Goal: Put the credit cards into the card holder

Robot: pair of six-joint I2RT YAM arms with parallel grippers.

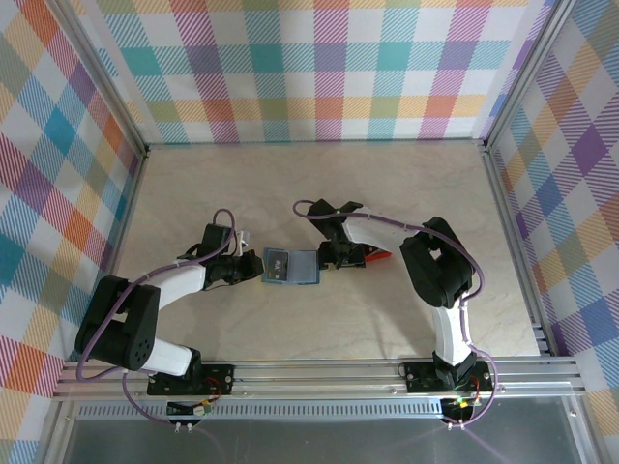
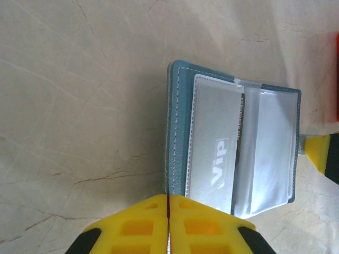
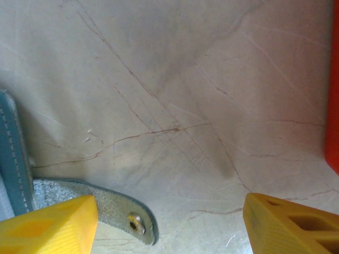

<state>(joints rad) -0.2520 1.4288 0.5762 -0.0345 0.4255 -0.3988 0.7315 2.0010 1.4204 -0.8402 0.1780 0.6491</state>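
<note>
Card holder (image 2: 180, 132) edge beside bare table (image 2: 79, 106)

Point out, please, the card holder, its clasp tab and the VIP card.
card holder (image 2: 176, 132), left wrist view, stitched edge.
clasp tab (image 3: 114, 209), right wrist view, grey strap.
VIP card (image 2: 214, 143), left wrist view, silvery face.

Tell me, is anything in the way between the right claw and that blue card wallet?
Nothing visible. The right gripper is open just beside the card holder. The holder's clasp tab lies by one yellow finger, with tabletop showing between the fingers. The red tray sits off to the other side.
</note>
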